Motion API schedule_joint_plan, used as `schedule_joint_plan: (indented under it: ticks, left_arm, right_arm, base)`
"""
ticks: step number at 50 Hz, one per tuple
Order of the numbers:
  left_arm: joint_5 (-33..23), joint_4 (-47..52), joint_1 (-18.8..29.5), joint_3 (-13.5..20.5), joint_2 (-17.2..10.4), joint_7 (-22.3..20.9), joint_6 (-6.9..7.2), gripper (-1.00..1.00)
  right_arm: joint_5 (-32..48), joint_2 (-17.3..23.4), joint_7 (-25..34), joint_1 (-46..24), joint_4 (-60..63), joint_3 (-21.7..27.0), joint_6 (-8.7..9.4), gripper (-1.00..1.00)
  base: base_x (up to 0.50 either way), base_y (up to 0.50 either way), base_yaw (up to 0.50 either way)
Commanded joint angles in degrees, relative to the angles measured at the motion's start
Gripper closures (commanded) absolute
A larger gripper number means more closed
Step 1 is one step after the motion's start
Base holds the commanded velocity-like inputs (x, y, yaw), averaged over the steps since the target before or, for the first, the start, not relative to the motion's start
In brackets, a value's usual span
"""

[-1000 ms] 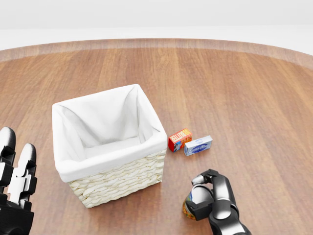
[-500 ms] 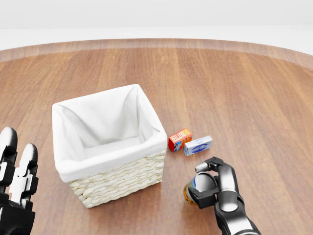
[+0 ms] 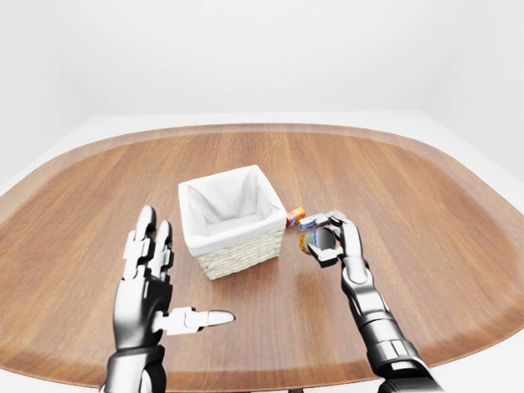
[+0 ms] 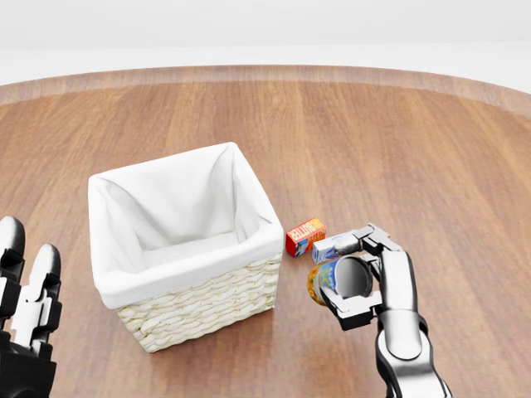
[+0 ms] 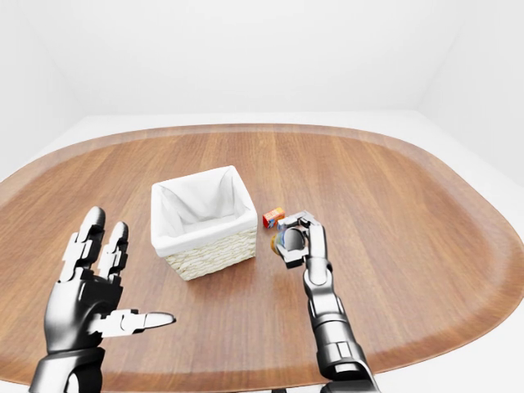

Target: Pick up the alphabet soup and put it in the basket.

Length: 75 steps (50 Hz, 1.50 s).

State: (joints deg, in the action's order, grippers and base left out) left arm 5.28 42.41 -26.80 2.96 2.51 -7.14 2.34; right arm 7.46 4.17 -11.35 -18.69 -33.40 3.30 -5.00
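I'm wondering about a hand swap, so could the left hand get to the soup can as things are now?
Probably not directly. The left hand hangs open at the left of the left-eye view, and the basket stands between it and the soup can, which the right hand already grips.

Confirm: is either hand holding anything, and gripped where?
The right hand holds the alphabet soup can, fingers wrapped round its side. The left hand is open and holds nothing.

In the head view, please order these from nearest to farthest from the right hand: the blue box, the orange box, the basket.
From the right hand:
1. Blue box, just above the fingers, partly hidden by them.
2. Orange box, up and to the left, beside the blue one.
3. Basket, farther left.
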Motion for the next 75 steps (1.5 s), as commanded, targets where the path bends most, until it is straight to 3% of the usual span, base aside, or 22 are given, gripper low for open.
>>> schedule_joint_plan:
  ticks: [1,7,10,15,27,49,57,65,75]
  left_arm:
    - [0.24,0.89,-0.79,0.03,0.13,-0.3,-0.09,-1.0]
    - [0.09,1.09,-1.05,-0.21,0.13,-0.29,-0.22,-1.0]
    - [0.4,1.27,-1.04,0.03,0.15,-0.4,-0.07,-1.0]
    - [0.19,1.09,-0.95,-0.15,0.12,-0.32,-0.15,-1.0]
    - [0.34,0.75,-1.01,-0.24,0.0,-0.54,-0.46,-1.0]
    - [1.04,1.18,-0.99,0.52,0.3,-1.44,0.4,-1.0]
    - [1.27,1.54,-1.37,0.68,0.43,-1.88,0.42,-1.0]
    - [1.45,2.17,-2.51,0.16,0.32,-2.12,-0.17,-1.0]
    - [1.24,2.19,-3.16,-0.59,0.27,-2.25,-0.83,-1.0]
  right_arm:
    - [0.35,-0.73,1.39,4.37,15.43,-0.23,0.0,1.0]
    - [0.56,-1.2,2.04,6.42,22.5,-0.27,0.27,1.0]
    - [0.57,-1.51,2.64,7.63,27.88,-0.44,3.37,1.0]
    - [1.29,-1.89,3.03,8.38,32.49,-0.85,6.12,1.0]
    - [2.31,-2.31,3.31,7.77,37.32,-1.29,10.0,1.0]
    - [6.25,-5.0,5.1,4.05,53.14,-5.83,10.0,1.0]
    - [7.83,-6.02,4.72,0.36,52.66,-6.78,10.0,1.0]
    - [11.46,-8.96,4.85,-3.14,53.65,-10.64,10.0,1.0]
    - [13.68,-11.84,3.65,-6.84,46.32,-12.12,10.0,1.0]
  base:
    - [0.0,0.0,0.0]
    - [0.0,0.0,0.0]
    - [0.0,0.0,0.0]
    - [0.0,0.0,0.0]
    - [0.0,0.0,0.0]
    - [0.0,0.0,0.0]
    - [0.0,0.0,0.0]
    - [0.0,0.0,0.0]
    - [0.0,0.0,0.0]
